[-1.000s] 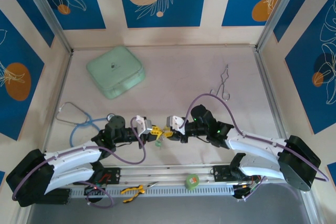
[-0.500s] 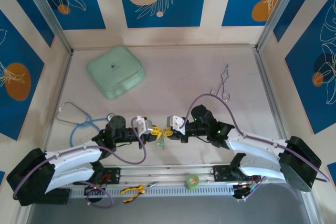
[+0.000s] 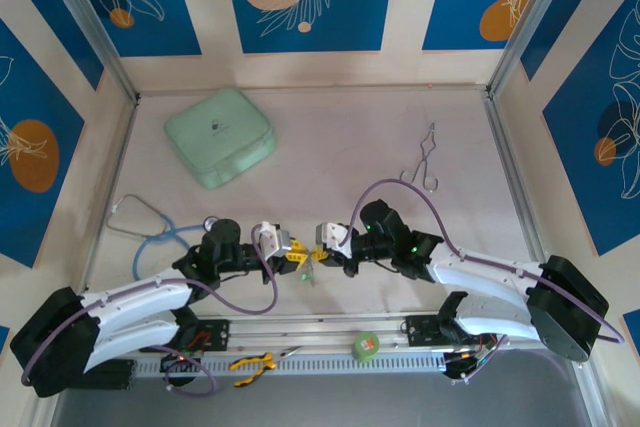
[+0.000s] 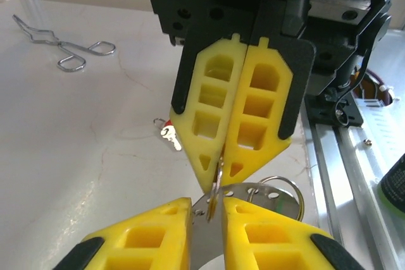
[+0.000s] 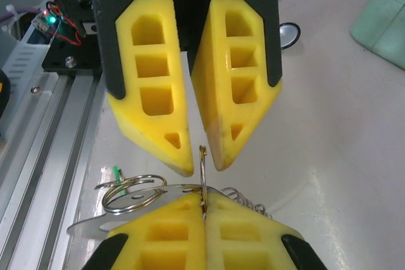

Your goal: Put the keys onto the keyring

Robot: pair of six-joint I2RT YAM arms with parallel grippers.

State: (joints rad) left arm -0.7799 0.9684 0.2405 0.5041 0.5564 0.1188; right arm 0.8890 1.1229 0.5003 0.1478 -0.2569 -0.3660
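Two grippers meet tip to tip near the table's [image 3: 330, 147] front edge. Right gripper [image 5: 204, 199] jaws are pressed closed on a thin ring of the keyring [image 4: 250, 192] — silvery plate, split ring, coil. Left gripper [image 4: 207, 207] jaws stand a slit apart, the ring's edge between them, unclamped. Red-headed key [image 4: 169, 137] lies on the table just beyond; green-headed key [image 5: 116, 173] hangs from the keyring. Mint-green case [image 3: 220, 137] — lid mark too small to read.

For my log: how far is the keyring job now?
Done: the green key is threaded. In hand: the right gripper is shut on the keyring; the left gripper has its jaws slightly apart around it. Remaining: the red key lies on the table.
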